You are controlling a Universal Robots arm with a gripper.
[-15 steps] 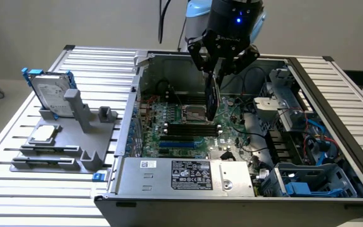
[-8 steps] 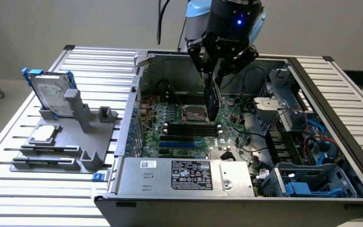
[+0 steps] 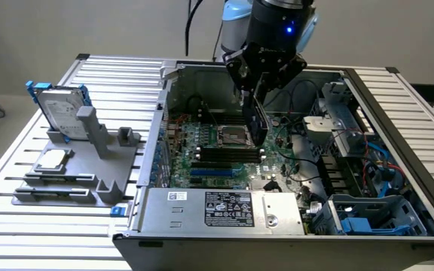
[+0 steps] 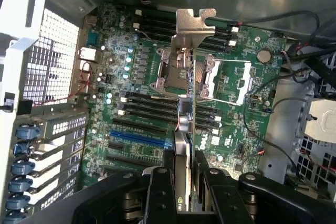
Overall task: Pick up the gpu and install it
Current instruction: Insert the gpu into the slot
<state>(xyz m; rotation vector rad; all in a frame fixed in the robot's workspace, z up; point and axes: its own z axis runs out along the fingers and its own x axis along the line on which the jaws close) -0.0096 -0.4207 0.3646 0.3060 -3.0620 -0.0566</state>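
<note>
My gripper [image 3: 256, 93] is inside the open computer case [image 3: 330, 73], above the green motherboard [image 3: 202, 147]. It is shut on the gpu [image 3: 257, 123], a small black card that hangs on edge below the fingers, over the memory slots and the processor socket [image 3: 232, 135]. In the wrist view the gpu [image 4: 185, 124] runs edge-on away from my gripper [image 4: 186, 182], and its silver end bracket [image 4: 195, 24] is at the far end. The black fingers [image 4: 160, 192] clamp the card from both sides. The card is held apart from the board below it.
A blue expansion slot [image 4: 139, 139] and black slots lie on the board beside the card. Cables [image 3: 307, 164] and a blue drive cage [image 3: 375, 217] crowd the case at the exterior view's right. The power supply [image 3: 225, 209] sits in front. A silver hard drive [image 3: 60, 110] stands on a grey holder [image 3: 81, 169] outside.
</note>
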